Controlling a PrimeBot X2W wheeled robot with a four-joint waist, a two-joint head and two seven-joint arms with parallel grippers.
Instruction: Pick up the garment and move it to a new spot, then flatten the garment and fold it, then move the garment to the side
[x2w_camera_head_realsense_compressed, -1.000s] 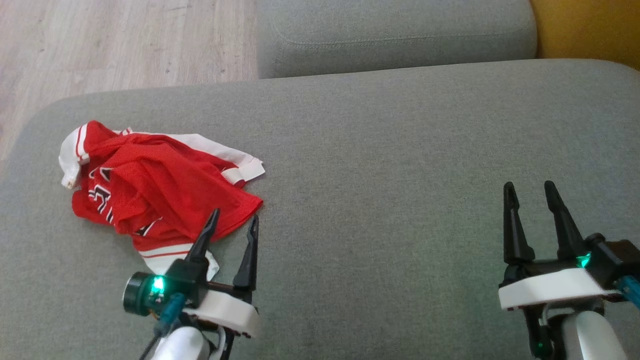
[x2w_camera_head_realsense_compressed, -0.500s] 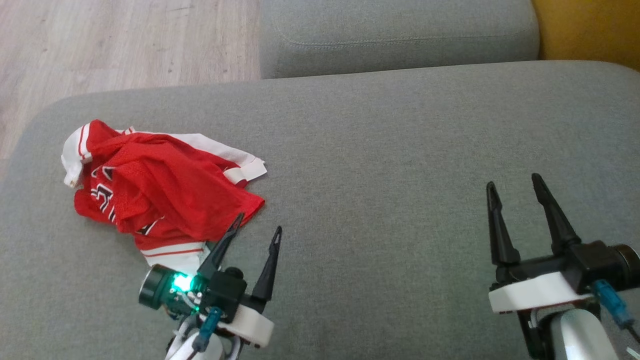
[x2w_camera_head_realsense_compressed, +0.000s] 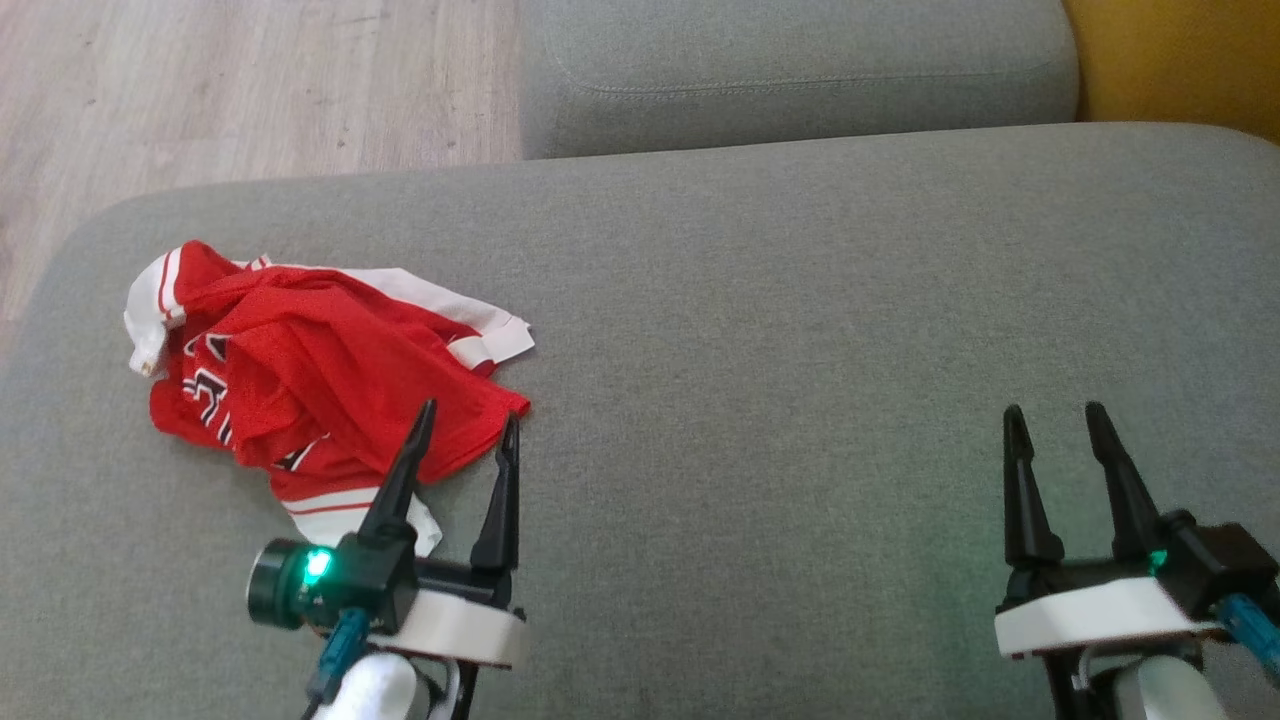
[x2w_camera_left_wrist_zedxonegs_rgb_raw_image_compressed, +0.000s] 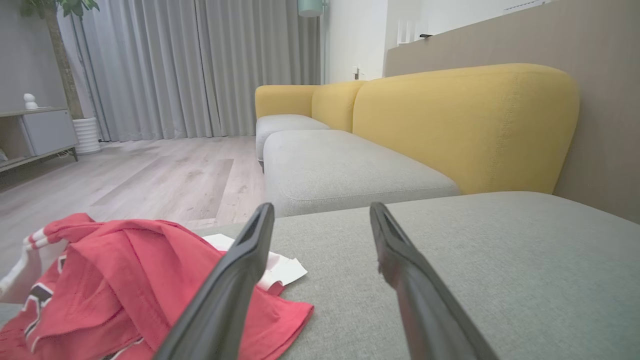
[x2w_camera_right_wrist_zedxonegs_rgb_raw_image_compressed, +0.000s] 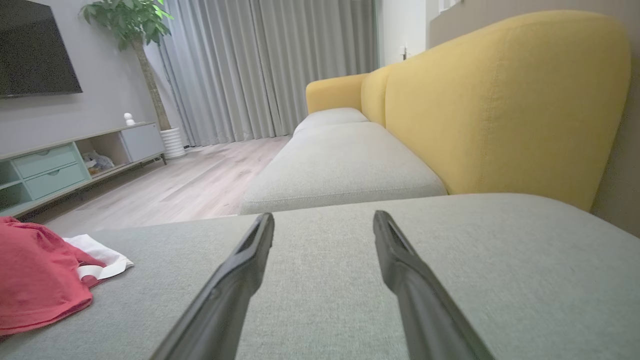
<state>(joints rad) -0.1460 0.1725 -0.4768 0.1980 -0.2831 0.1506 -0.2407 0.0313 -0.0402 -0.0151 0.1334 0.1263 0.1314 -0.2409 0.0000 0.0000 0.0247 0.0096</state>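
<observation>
The garment (x2w_camera_head_realsense_compressed: 300, 380) is a crumpled red jersey with white trim and dark lettering, lying on the left part of a grey sofa cushion (x2w_camera_head_realsense_compressed: 760, 400). My left gripper (x2w_camera_head_realsense_compressed: 470, 425) stands open at the garment's near right corner, one finger over the red cloth, nothing between the fingers. The left wrist view has the garment (x2w_camera_left_wrist_zedxonegs_rgb_raw_image_compressed: 110, 290) at lower left, partly behind the left finger of the gripper (x2w_camera_left_wrist_zedxonegs_rgb_raw_image_compressed: 320, 215). My right gripper (x2w_camera_head_realsense_compressed: 1050, 415) is open over bare cushion far to the right. In the right wrist view the garment (x2w_camera_right_wrist_zedxonegs_rgb_raw_image_compressed: 35, 280) lies at the left edge, well away from the gripper (x2w_camera_right_wrist_zedxonegs_rgb_raw_image_compressed: 322, 217).
A second grey cushion (x2w_camera_head_realsense_compressed: 790, 70) lies beyond the first. Yellow sofa backrest (x2w_camera_head_realsense_compressed: 1180, 55) runs along the right. Wooden floor (x2w_camera_head_realsense_compressed: 200, 90) drops off past the cushion's left and far edges. A low cabinet (x2w_camera_right_wrist_zedxonegs_rgb_raw_image_compressed: 65, 160) and a potted plant (x2w_camera_right_wrist_zedxonegs_rgb_raw_image_compressed: 135, 30) stand across the room.
My left gripper swung right and back from the garment, then returned to its near right corner. The right gripper rose slightly, then drew back toward me. The garment has not moved.
</observation>
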